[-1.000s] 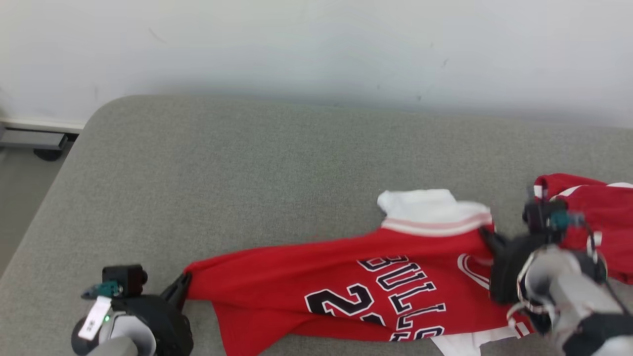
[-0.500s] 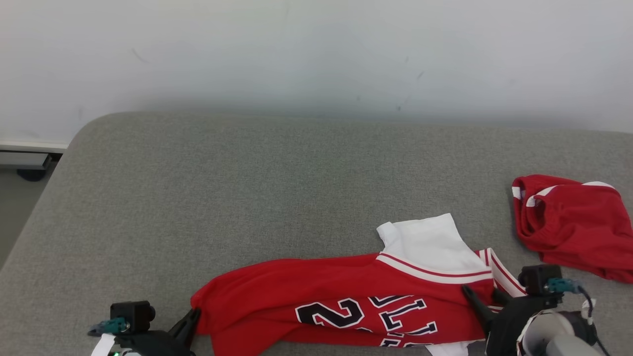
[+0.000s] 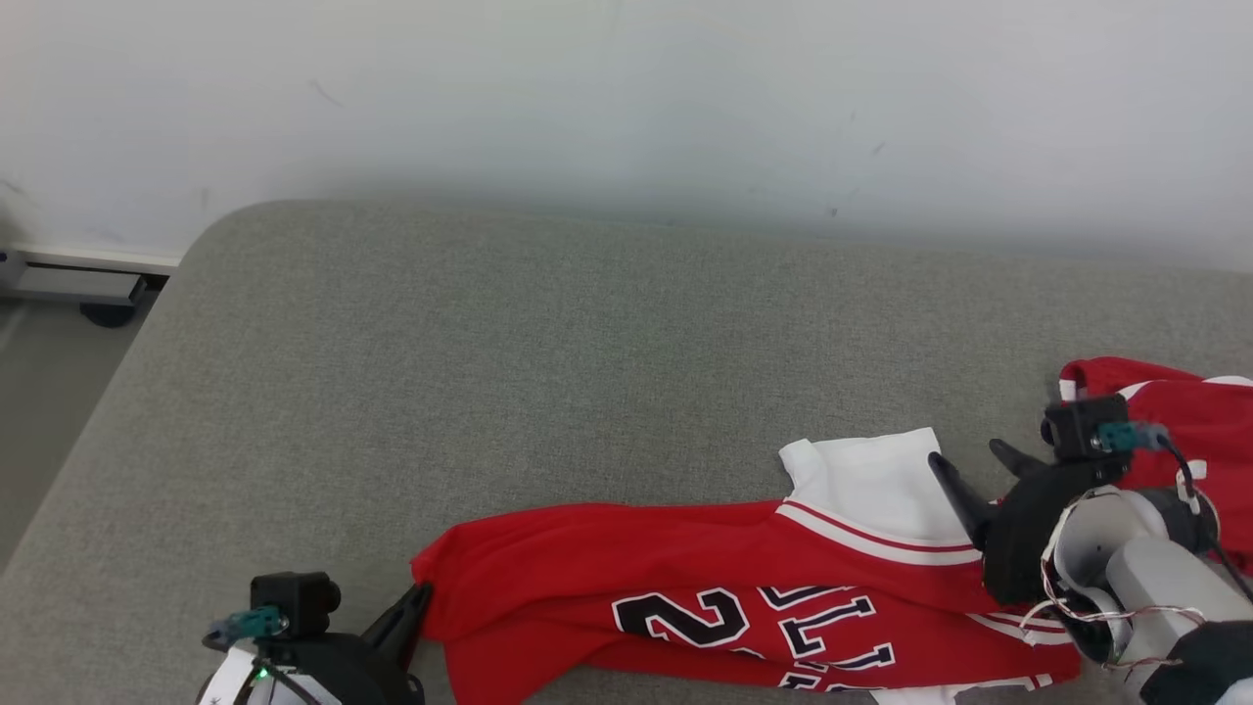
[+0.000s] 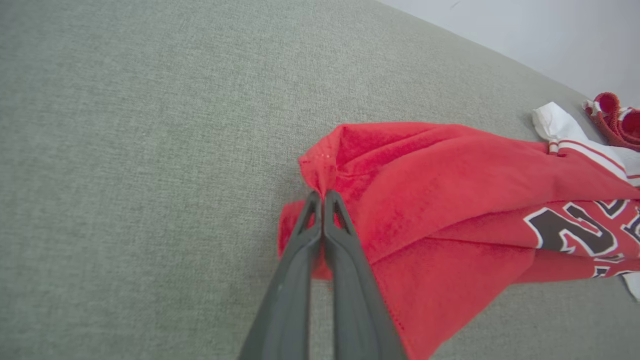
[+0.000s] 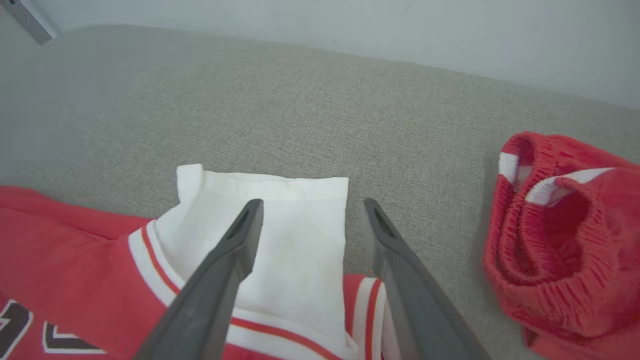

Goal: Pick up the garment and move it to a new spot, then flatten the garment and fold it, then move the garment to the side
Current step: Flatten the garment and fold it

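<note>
a wide grey upholstered pad takes up most of the head view, its far left corner rounded, its weave coarse and matte. behind it stands a plain white wall with a few faint scuffs. at the far left a grey rail runs along the foot of the wall, above a strip of dull grey floor.

the jersey lies along the near edge of the pad, right of the middle, stretched left to right in a long, loosely rumpled band. it is bright red knit with a soft nap, and carries dark lettering outlined in white. a white sleeve with striped red and white trim sticks out on its far right side, flat and nearly square. further right, apart from the jersey, sit bunched red shorts with a ribbed, gathered waistband and white stripes.

the left gripper is at the near left, its two dark fingers pinched tight on the jersey's left end, where the red cloth puckers around the tips. the right gripper hangs at the near right over the white sleeve, fingers spread wide with nothing clasped between them.
</note>
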Controlling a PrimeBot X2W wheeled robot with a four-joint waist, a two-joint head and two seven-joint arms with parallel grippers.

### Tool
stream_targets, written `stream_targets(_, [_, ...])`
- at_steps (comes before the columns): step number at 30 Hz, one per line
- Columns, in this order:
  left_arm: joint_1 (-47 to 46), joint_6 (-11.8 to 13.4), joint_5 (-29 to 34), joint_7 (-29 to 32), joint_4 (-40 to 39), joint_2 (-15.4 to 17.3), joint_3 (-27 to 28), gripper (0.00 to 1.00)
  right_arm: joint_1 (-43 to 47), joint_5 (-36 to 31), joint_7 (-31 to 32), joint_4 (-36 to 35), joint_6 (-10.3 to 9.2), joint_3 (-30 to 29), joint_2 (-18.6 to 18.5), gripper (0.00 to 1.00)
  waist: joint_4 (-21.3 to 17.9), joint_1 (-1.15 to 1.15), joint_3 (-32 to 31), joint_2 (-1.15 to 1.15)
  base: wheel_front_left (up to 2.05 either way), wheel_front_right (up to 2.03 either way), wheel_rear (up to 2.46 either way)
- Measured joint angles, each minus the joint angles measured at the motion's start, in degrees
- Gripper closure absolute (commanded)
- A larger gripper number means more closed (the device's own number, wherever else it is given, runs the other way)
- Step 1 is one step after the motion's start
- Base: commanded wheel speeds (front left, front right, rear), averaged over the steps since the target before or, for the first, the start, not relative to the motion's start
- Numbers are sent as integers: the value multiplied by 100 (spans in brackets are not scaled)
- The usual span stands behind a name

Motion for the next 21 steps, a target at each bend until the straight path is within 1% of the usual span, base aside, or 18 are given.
stream_targets(3, [-35, 1, 66, -1, -143, -56, -35, 100, -314, -201, 328, 303, -176, 110, -48, 0, 63, 0, 65, 0, 0, 0, 0])
stream_targets(6, [-156, 2, 113, -1, -252, -120, -62, 100, -563, -250, 604, 584, -283, 152, -48, 0, 155, 0, 131, 0, 0, 0, 0])
stream_targets(12, [-264, 42, 240, -1, -410, -144, -83, 100, -825, -297, 947, 918, -353, 218, -32, 0, 338, 0, 240, 0, 0, 0, 0])
stream_targets(13, [-264, 45, 243, -1, -425, -137, -86, 100, -888, -310, 1009, 990, -392, 237, -20, 0, 371, 0, 266, 0, 0, 0, 0])
stream_targets(15, [-265, 51, 253, -1, -480, -120, -80, 100, -992, -375, 1107, 1079, -398, 318, -16, 0, 427, 0, 320, 0, 0, 0, 0])
stream_targets(21, [-264, 94, 272, -1, -625, -37, -42, 100, -1194, -439, 1298, 1268, -447, 416, 132, 0, 507, 0, 478, 0, 0, 0, 0])
